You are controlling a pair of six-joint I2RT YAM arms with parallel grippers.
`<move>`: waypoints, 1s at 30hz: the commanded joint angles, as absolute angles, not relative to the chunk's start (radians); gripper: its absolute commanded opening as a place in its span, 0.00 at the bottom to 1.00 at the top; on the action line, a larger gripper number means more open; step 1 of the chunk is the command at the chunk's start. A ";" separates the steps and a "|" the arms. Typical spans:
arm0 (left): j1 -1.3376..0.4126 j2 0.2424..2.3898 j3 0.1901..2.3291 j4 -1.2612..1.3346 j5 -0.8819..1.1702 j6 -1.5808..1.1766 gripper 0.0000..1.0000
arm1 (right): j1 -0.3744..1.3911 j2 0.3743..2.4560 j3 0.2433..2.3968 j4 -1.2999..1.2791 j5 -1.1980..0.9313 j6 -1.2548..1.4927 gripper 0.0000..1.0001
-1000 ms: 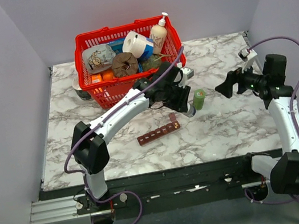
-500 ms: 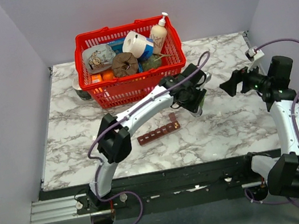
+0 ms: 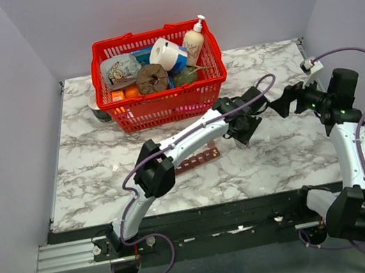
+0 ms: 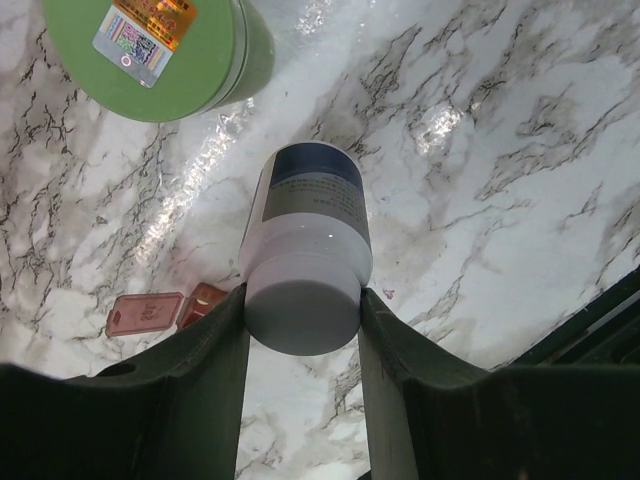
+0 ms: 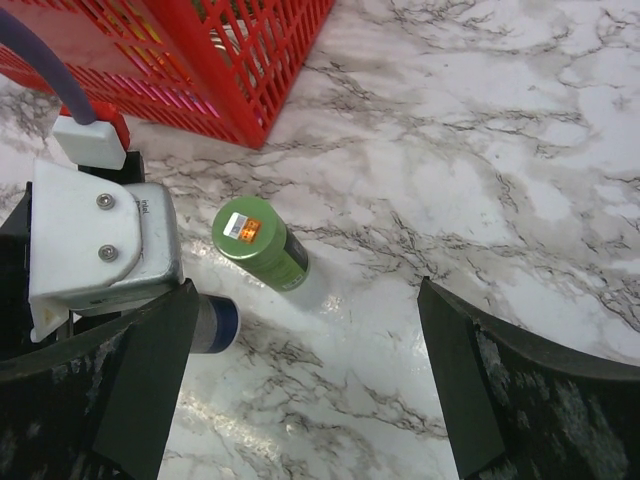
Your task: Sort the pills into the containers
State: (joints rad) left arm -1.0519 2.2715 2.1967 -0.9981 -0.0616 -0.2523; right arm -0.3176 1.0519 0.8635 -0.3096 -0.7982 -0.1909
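My left gripper (image 4: 303,335) is shut on a white pill bottle (image 4: 305,250) with a dark blue label, gripping it at the cap end. In the top view that gripper (image 3: 245,127) sits right of the containers (image 3: 197,160), a dark-red strip partly under the arm. One end of the strip (image 4: 160,312) shows below the bottle. A green bottle (image 4: 160,50) stands just beyond. My right gripper (image 5: 308,300) is open and empty, held up to the right of the green bottle (image 5: 262,243) and the blue end of the white bottle (image 5: 215,323). In the top view it (image 3: 283,103) is right of the left gripper. No loose pills show.
A big red mesh basket (image 3: 163,104) full of household items stands at the back of the marble table (image 3: 284,154), close behind the left arm. Its corner (image 5: 250,60) shows in the right wrist view. A dark round object (image 3: 99,112) lies left of the basket.
The left arm has lowered the white bottle and shifted a little to the right, hiding the green bottle in the top view. The right arm drew back slightly.
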 commanded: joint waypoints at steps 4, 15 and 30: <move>-1.065 2.333 2.267 -1.023 -0.081 -0.256 0.18 | -0.325 1.040 0.848 -0.285 -0.825 -0.183 1.00; -1.062 2.364 2.287 -1.014 -0.055 -0.268 0.38 | -0.325 1.035 0.845 -0.281 -0.824 -0.184 1.00; -1.020 2.260 2.217 -0.902 0.058 -0.308 0.66 | -0.327 1.034 0.841 -0.281 -0.827 -0.190 1.00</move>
State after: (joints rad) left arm -1.0286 2.3302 2.2250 -0.9443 0.0071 -0.2920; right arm -0.3229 1.0504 0.8581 -0.3065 -0.8013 -0.1909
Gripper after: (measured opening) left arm 0.657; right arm 0.995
